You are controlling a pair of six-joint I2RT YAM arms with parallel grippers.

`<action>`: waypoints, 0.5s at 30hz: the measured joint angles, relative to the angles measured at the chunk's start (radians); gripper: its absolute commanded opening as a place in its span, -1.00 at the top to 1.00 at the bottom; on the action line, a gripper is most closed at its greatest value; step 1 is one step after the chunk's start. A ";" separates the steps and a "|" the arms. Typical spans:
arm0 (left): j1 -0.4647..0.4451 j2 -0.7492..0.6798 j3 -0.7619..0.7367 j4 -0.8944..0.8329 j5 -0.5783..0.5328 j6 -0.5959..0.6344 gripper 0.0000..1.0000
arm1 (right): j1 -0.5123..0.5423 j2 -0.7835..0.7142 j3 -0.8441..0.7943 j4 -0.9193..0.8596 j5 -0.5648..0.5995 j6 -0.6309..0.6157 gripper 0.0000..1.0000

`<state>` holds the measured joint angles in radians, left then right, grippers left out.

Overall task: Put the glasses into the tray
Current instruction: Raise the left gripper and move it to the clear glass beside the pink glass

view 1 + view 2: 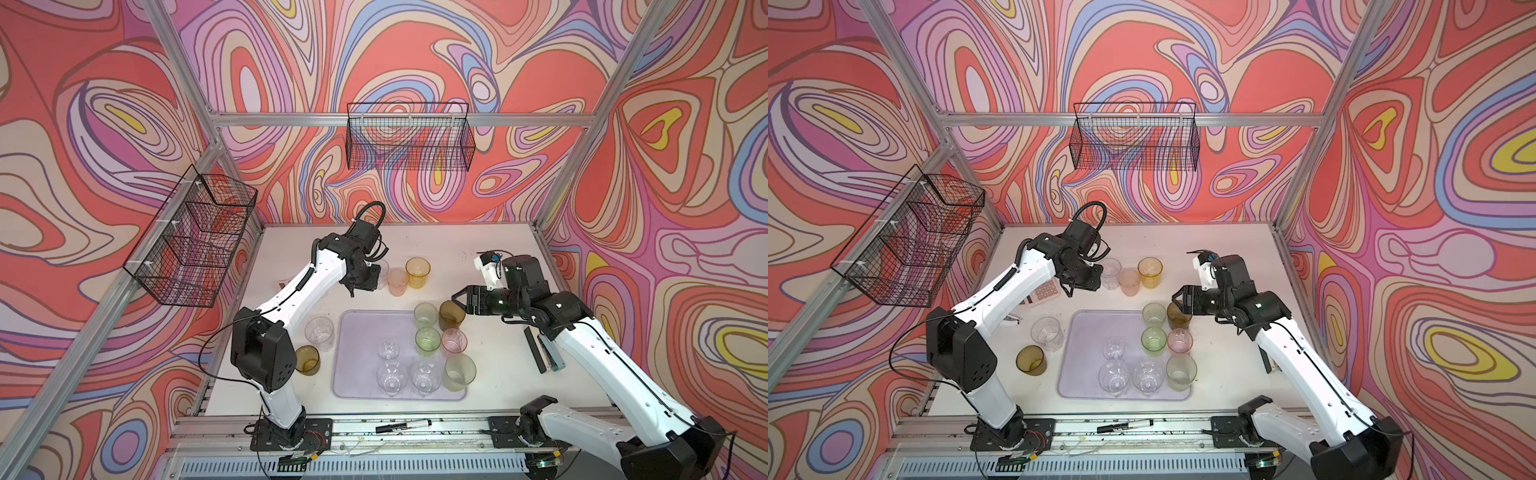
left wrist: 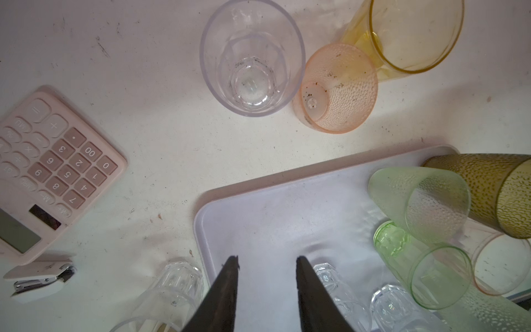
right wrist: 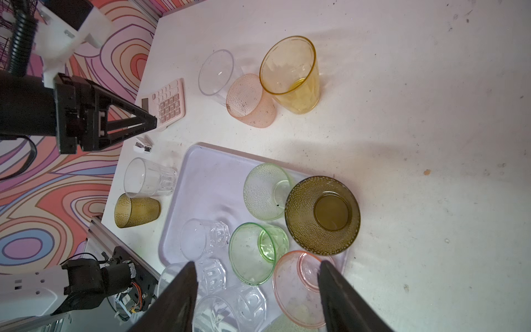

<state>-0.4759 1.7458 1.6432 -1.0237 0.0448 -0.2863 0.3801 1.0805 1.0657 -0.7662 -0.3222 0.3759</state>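
The left pincer (image 2: 267, 260) hangs released, its two dark jaws apart with nothing between them, near the far left corner of the tray (image 2: 273, 207). Beyond it, toward the far edge of the surface (image 1: 478, 249), three glasses stand close together: a clear glass (image 2: 251, 57), a peach glass (image 2: 339, 89) and a yellow glass (image 2: 413, 34). Toward the left edge lie a pink calculator (image 2: 57, 172) and a small white stapler (image 2: 40, 278).

The right pincer (image 3: 257, 266) is released too, its jaws spread wide and empty. It hovers over the right side of the tray, just beside an olive-brown glass (image 1: 451, 316) at the tray's far right corner. I cannot tell whether that one stands wholly inside the rim.

The pale lavender tray lies in the middle of the surface, nearer the near edge. In it stand:
- a pale green glass (image 1: 425, 312) beside the olive-brown one
- a bright green glass (image 1: 428, 341) and a pink glass (image 1: 454, 340) side by side
- a larger green glass (image 1: 459, 372) at the near right corner
- three clear tumblers (image 1: 388, 349) grouped toward the near edge

Left of the tray, on the bare surface, stand a ribbed clear glass (image 1: 320, 332) and a second olive-brown glass (image 1: 307, 359). A black marker (image 1: 403, 426) lies on the rail along the near edge.
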 measured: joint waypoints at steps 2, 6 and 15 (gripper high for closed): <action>0.017 0.011 0.006 0.002 0.007 0.003 0.24 | 0.000 0.000 0.000 -0.005 -0.001 0.000 -0.39; 0.048 0.044 0.038 0.007 0.016 0.002 0.24 | 0.000 0.000 0.000 -0.010 -0.002 0.000 -0.39; 0.061 0.113 0.103 0.049 0.022 -0.019 0.23 | 0.000 0.000 0.002 -0.011 -0.008 0.000 -0.39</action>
<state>-0.4152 1.8591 1.7458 -0.9749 0.0666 -0.3050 0.3801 1.0805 1.0672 -0.7776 -0.3302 0.3759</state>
